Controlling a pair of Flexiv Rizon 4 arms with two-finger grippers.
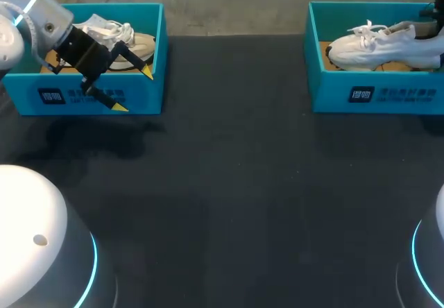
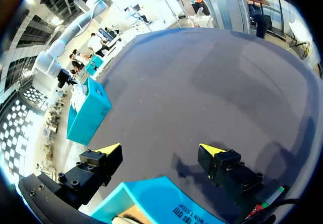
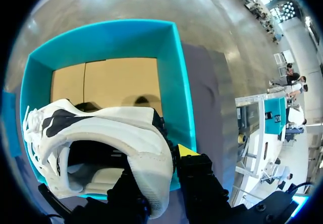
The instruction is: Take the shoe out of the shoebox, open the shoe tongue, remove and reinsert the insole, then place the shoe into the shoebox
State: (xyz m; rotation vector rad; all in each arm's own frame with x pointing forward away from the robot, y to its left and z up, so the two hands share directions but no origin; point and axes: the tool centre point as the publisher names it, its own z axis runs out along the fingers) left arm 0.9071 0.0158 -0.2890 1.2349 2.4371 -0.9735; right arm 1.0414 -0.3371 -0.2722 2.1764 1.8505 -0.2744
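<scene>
Your left fingers (image 2: 101, 166) hang apart above the front wall of the left box (image 1: 28, 93); your right fingers (image 3: 196, 176) are clamped on the heel of the shoe (image 3: 116, 133) in the right box (image 3: 171, 72).

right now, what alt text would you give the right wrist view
The right gripper clamps the heel of a white shoe with black accents, the shoe's opening facing the camera. The shoe lies over the tan floor of a teal shoebox, laces at the end far from the gripper.
</scene>
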